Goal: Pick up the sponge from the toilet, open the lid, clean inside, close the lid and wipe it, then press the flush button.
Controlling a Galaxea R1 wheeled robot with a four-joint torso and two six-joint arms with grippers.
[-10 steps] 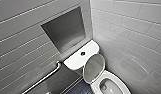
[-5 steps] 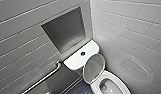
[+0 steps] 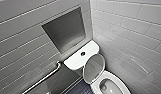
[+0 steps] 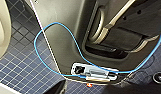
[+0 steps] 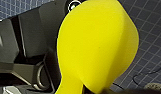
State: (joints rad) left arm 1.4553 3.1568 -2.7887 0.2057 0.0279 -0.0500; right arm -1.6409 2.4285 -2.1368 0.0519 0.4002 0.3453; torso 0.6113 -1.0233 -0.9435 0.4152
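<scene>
Gripping squashed sponge [image 5: 96, 47] in closed right end effector [image 5: 78, 92]; left end effector state can't tell; toilet [image 3: 76, 60] lid [image 3: 94, 68] up

Bright, even light falls overall (wall tiles [image 3: 128, 25] faintly glossy).

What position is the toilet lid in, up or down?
Up. In the head view the lid leans back against the tank, leaving the bowl uncovered.

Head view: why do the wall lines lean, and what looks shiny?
Head view: the wide lens slants the wall tiles, and the white tank top of the toilet catches the light; right wrist view: the sponge, very close, looms huge and evenly bright.
</scene>
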